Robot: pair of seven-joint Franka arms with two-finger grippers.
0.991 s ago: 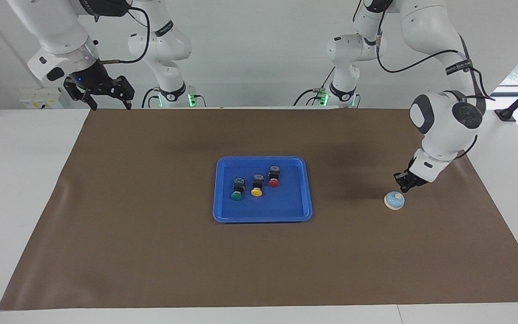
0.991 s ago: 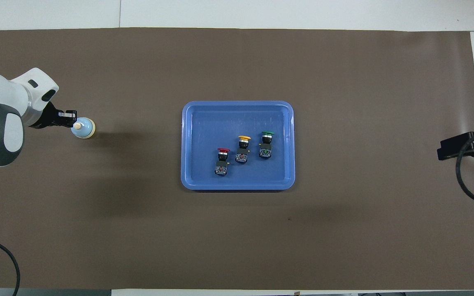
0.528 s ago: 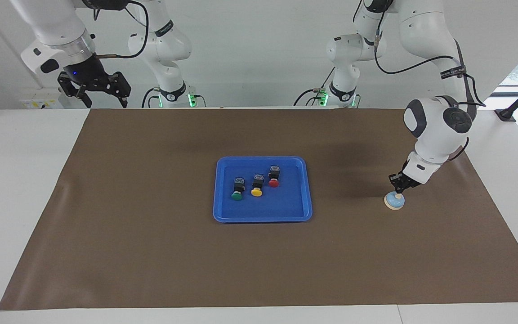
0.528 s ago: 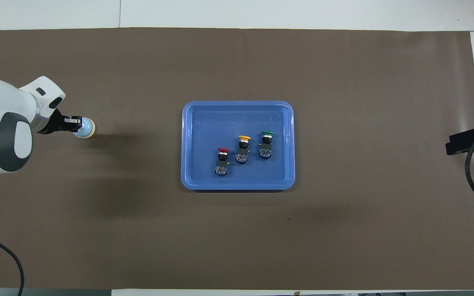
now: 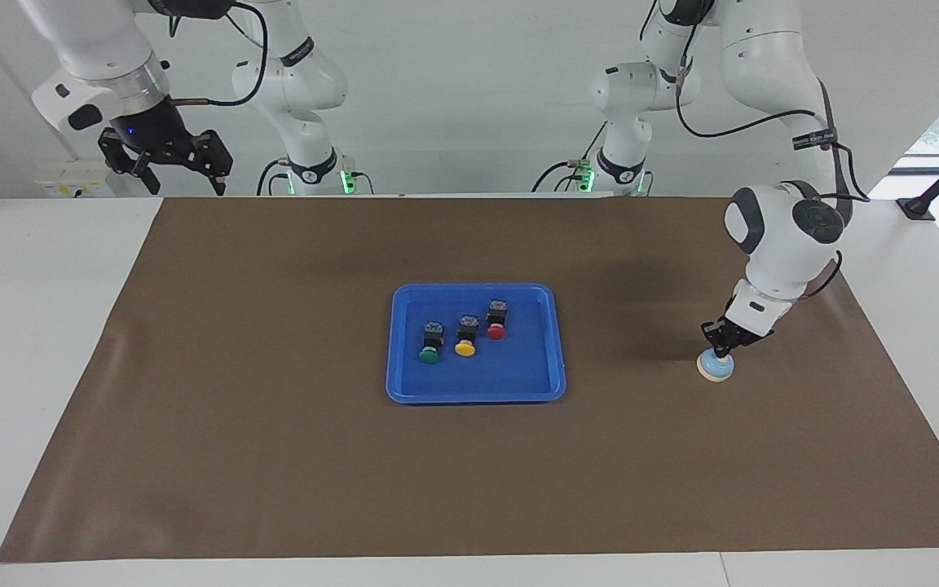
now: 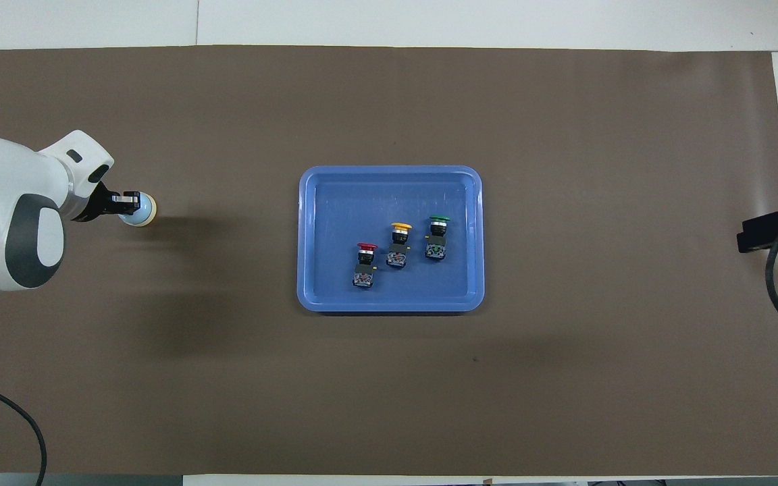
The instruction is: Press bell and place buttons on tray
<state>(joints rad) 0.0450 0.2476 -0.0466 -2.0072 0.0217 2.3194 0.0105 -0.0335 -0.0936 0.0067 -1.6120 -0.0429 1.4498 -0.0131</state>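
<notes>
The light-blue bell (image 5: 716, 368) sits on the brown mat near the left arm's end of the table. My left gripper (image 5: 719, 350) is shut, and its tips rest on top of the bell, hiding the knob; in the overhead view the gripper (image 6: 130, 201) covers part of the bell (image 6: 144, 211). The blue tray (image 5: 518, 371) lies mid-table. In it the green button (image 5: 430, 343), the yellow button (image 5: 466, 337) and the red button (image 5: 496, 320) lie on their sides, caps pointing away from the robots. My right gripper (image 5: 180, 174) is open, held high over the mat's edge at the right arm's end.
The brown mat (image 5: 274, 456) covers most of the white table. The tray (image 6: 362, 192) is the only container. The right arm's black hand and cable (image 6: 770, 233) show at the edge of the overhead view.
My left gripper has come down from above the bell onto its top. My right gripper has risen a little and moved slightly outward. The buttons and tray have not moved.
</notes>
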